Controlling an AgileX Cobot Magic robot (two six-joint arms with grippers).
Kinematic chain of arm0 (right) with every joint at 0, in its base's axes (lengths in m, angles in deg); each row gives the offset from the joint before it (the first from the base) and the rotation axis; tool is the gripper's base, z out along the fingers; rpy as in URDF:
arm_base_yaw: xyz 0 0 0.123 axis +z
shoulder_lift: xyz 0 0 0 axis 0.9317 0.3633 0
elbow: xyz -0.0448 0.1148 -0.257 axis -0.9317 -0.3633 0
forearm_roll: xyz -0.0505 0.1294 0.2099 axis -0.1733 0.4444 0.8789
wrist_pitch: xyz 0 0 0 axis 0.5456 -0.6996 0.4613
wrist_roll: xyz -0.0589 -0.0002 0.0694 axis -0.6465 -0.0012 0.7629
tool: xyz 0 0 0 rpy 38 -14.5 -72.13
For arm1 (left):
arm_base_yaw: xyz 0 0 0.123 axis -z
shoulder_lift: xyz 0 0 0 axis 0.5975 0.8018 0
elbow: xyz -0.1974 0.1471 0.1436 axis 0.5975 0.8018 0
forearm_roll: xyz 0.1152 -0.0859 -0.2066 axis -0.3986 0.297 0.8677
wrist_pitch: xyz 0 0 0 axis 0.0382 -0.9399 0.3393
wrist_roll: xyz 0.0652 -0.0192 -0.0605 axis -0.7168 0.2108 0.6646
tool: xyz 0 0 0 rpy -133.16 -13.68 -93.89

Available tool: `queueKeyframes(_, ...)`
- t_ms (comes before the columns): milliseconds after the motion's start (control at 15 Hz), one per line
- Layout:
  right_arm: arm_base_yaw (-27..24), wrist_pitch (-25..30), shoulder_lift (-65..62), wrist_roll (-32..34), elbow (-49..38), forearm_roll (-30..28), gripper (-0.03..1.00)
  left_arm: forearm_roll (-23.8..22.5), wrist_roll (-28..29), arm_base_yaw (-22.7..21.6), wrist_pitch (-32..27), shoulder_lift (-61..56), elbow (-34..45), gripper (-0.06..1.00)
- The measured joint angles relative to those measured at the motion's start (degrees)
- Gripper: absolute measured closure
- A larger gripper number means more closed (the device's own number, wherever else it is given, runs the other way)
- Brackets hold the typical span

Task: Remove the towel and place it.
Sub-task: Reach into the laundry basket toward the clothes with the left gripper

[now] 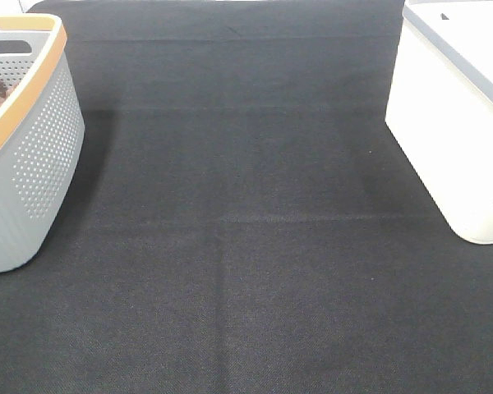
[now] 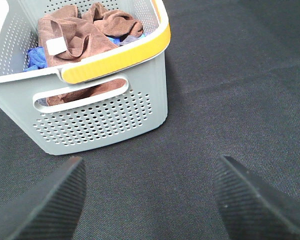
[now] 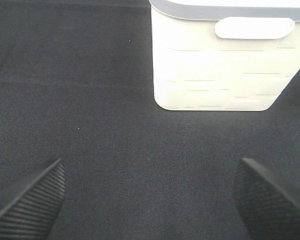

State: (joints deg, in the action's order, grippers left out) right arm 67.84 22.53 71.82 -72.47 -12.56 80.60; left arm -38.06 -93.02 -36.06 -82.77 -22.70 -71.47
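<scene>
The towel [image 2: 75, 36], reddish-brown terry with a small white tag, lies crumpled in the grey perforated basket [image 2: 95, 117] with a yellow rim; part of it shows through the handle slot. My left gripper [image 2: 150, 200] hovers open over the black mat just outside the basket, with nothing between its fingers [image 2: 45, 205]. My right gripper [image 3: 150, 200] is open too, empty, well above the mat and facing the white bin [image 3: 225, 65]. Neither gripper appears in the exterior high view, where the basket [image 1: 33, 156] stands at the far left.
A second bunched brown cloth [image 2: 115, 22] and a blue cloth [image 2: 35, 57] share the basket with the towel. The white bin [image 1: 452, 115] with a grey rim stands at the right edge. Black mat [image 1: 246, 230] stretches between basket and bin.
</scene>
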Motion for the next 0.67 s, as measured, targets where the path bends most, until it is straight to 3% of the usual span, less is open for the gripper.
queueKeyframes(667,0.0,0.0,0.0,0.0,0.0,0.0,0.11,0.0,0.0,0.0,0.0,0.0,0.0,0.25)
